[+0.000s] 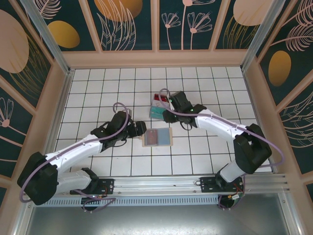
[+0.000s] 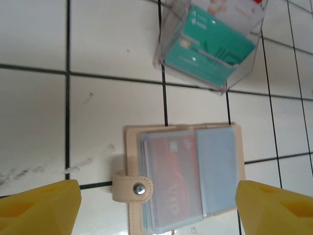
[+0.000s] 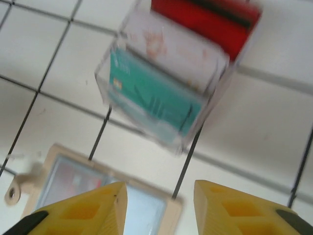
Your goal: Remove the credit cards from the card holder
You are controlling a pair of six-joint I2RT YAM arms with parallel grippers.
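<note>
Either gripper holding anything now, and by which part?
Nothing held. Left gripper stands open over the card holder; right gripper, partly open, is empty too.

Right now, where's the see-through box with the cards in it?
On the white tiled table, near its middle, a flat tan card holder lies open. Just beyond it, towards the back wall, sits the clear box. Unlike the holder, it is see-through, holding a teal card, a whitish card and a red card.
</note>
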